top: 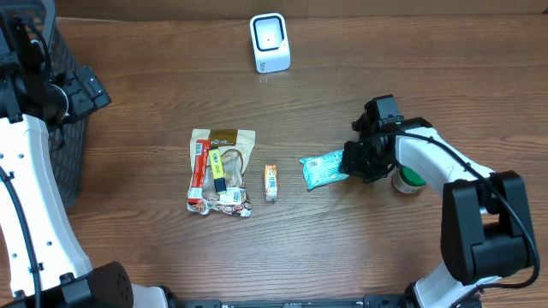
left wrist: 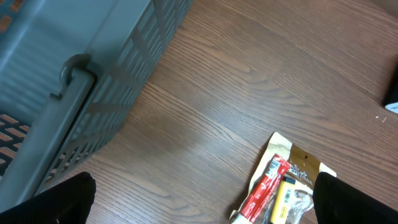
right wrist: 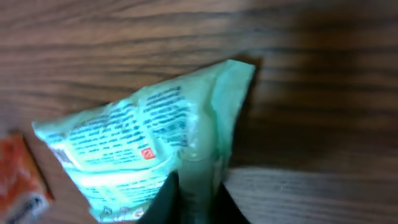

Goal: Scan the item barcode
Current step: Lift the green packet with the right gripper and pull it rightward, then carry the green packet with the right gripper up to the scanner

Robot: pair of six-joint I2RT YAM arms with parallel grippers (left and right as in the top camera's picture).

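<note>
Overhead, the green packet (top: pixel 325 169) lies on the worktop (top: pixel 154 103) right of centre, its long axis running left to right and its right end hidden under the right hand (top: pixel 358 159). Close up, that hand pinches what seems the packet's back seam, and the print is blurred. The left hand (left wrist: pixel 202 196) gapes wide.
</note>
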